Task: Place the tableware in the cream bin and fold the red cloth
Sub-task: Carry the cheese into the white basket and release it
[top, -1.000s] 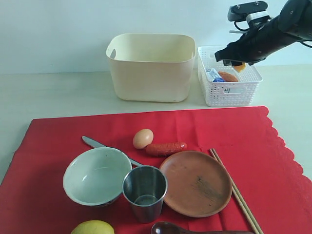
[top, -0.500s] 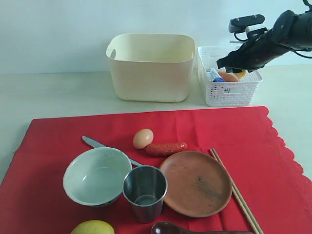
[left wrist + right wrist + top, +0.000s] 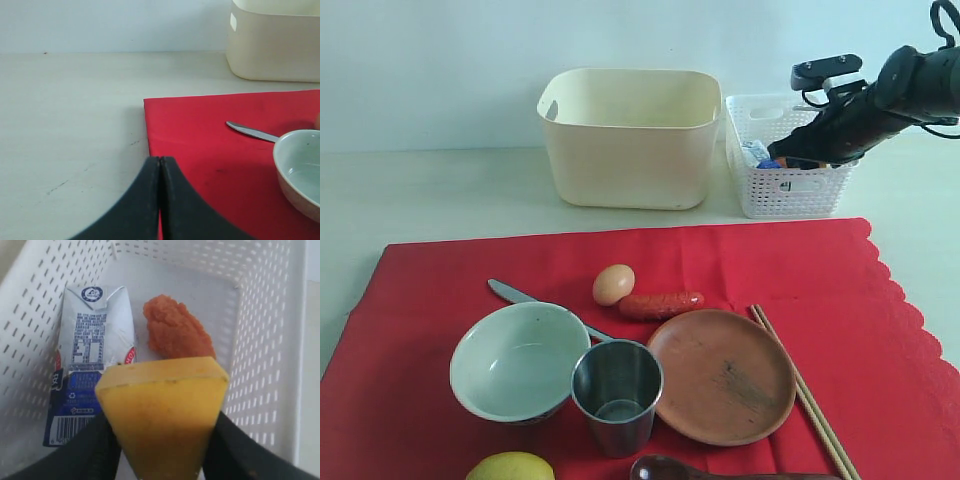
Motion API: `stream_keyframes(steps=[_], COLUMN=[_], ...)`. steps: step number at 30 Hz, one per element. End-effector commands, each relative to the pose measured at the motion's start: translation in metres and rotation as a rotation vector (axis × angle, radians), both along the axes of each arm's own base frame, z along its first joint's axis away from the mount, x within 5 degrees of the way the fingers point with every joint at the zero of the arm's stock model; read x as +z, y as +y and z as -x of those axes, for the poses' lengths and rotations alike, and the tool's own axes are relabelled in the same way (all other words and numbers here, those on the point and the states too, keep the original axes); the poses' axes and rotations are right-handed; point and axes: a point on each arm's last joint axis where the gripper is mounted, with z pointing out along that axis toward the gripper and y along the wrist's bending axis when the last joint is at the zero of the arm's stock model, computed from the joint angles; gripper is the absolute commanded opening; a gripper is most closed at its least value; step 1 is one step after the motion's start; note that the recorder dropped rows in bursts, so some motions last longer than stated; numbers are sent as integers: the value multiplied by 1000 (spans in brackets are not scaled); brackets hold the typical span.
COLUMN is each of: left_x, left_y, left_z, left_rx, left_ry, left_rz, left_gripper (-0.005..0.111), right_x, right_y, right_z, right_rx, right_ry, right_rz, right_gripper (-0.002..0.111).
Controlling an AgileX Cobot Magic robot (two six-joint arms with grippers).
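On the red cloth [image 3: 770, 260] stand the pale green-white bowl [image 3: 515, 360], steel cup [image 3: 617, 395] and brown plate [image 3: 722, 375]. The chopsticks [image 3: 805, 400] lie to the plate's right, the knife [image 3: 515, 293] behind the bowl, and the dark spoon [image 3: 665, 469] at the front edge. The cream bin [image 3: 630, 150] stands behind the cloth. My right gripper [image 3: 162, 440] is shut on a yellow cheese wedge [image 3: 162, 405], low inside the white lattice basket [image 3: 790, 190]. My left gripper [image 3: 160, 161] is shut on nothing, at the cloth's left edge [image 3: 150, 130].
An egg [image 3: 613, 284] and a sausage [image 3: 660, 303] lie behind the plate, and a lemon [image 3: 510, 467] sits front left. In the basket [image 3: 260, 340] lie a blue-white milk carton [image 3: 92, 355] and an orange food piece [image 3: 175, 332].
My right arm has come down and a little to the right, carrying the cheese wedge from above the basket down into it. Everything on the cloth stays put.
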Motion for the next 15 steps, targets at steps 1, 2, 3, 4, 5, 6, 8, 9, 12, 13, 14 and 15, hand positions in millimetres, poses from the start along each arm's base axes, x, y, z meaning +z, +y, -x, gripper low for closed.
stream_keyframes(steps=[1, 2, 3, 4, 5, 6, 8, 9, 12, 13, 14, 15], left_x=[0, 0, 0, 0, 0, 0, 0, 0, 0, 0, 0, 0], left_y=[0, 0, 0, 0, 0, 0, 0, 0, 0, 0, 0, 0], left_z=[0, 0, 0, 0, 0, 0, 0, 0, 0, 0, 0, 0], left_rx=[-6, -6, -6, -6, -6, -6, -6, -6, -6, -6, -6, -6], left_ry=[-13, -13, -13, -13, -13, -13, -13, -13, -13, -13, -13, -13], left_rz=[7, 7, 7, 7, 7, 7, 7, 7, 7, 7, 7, 7], left_gripper=[0, 0, 0, 0, 0, 0, 0, 0, 0, 0, 0, 0], right_x=[6, 6, 6, 7, 8, 10, 16, 19, 31, 35, 40, 45], right_y=[-3, -3, -3, -3, -3, -3, -3, -3, -2, -2, -1, -1], right_z=[-4, -4, -4, -4, -4, -4, -4, -3, 0, 2, 3, 5], right_rx=[1, 0, -3, -4, -4, -4, -3, 0, 7, 10, 14, 17], right_ry=[-44, -48, -48, -52, -53, -58, -66, -64, -61, -58, -57, -50], right_rz=[16, 16, 13, 14, 14, 13, 12, 11, 5, 3, 2, -2], right_gripper=[37, 44, 51, 56, 61, 65, 70, 72, 73, 73, 73, 73])
